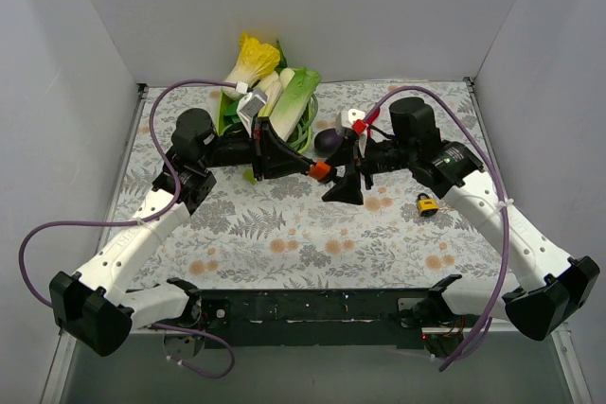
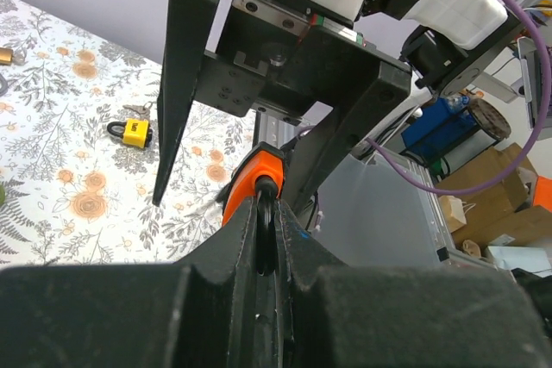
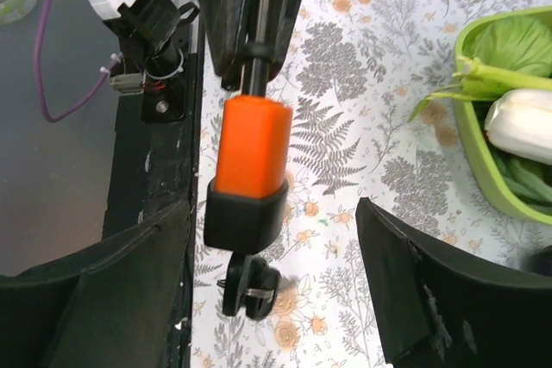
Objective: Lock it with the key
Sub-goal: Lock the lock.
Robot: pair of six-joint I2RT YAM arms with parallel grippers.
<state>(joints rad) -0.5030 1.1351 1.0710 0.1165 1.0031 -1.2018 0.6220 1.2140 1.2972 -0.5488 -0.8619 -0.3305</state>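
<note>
The orange padlock (image 3: 252, 140) hangs in the air just in front of the green basket (image 3: 464, 45), above the table (image 3: 371, 66). The left gripper (image 1: 305, 166) is pressed together on its shackle and carries it. A key (image 3: 250, 286) sits in the lock's end facing away from the basket. The right gripper (image 3: 272, 213) is spread wide around that end, touching nothing. So the key seems to be in; whether it has been turned, or the shackle latched, cannot be told
</note>
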